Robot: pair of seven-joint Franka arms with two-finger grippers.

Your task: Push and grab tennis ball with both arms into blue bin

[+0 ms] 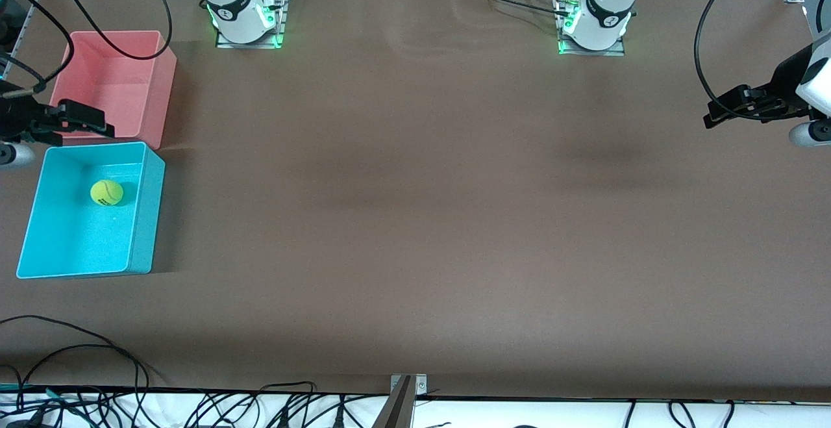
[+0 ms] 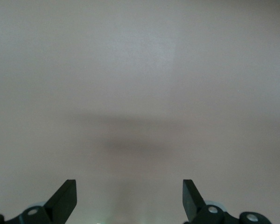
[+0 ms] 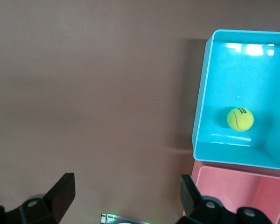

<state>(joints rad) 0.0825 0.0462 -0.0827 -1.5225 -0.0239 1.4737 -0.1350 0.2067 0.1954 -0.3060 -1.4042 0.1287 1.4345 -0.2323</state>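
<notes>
The tennis ball point(image 1: 106, 192) lies inside the blue bin point(image 1: 146, 214) at the right arm's end of the table, toward the bin's wall nearest the pink bin. In the right wrist view the ball point(image 3: 240, 119) rests on the floor of the blue bin point(image 3: 200, 107). My right gripper point(image 1: 100, 123) is open and empty, up over the pink bin's wall beside the blue bin; its own view point(image 3: 128, 184) shows nothing between the fingers. My left gripper point(image 1: 717, 108) is open and empty over bare table at the left arm's end point(image 2: 129, 189).
The pink bin point(image 1: 113, 84) stands empty right beside the blue bin, farther from the front camera, and also shows in the right wrist view point(image 3: 238, 191). The arm bases point(image 1: 243, 19) point(image 1: 594, 25) stand along the back edge. Black cables point(image 1: 78, 350) lie at the table's front edge.
</notes>
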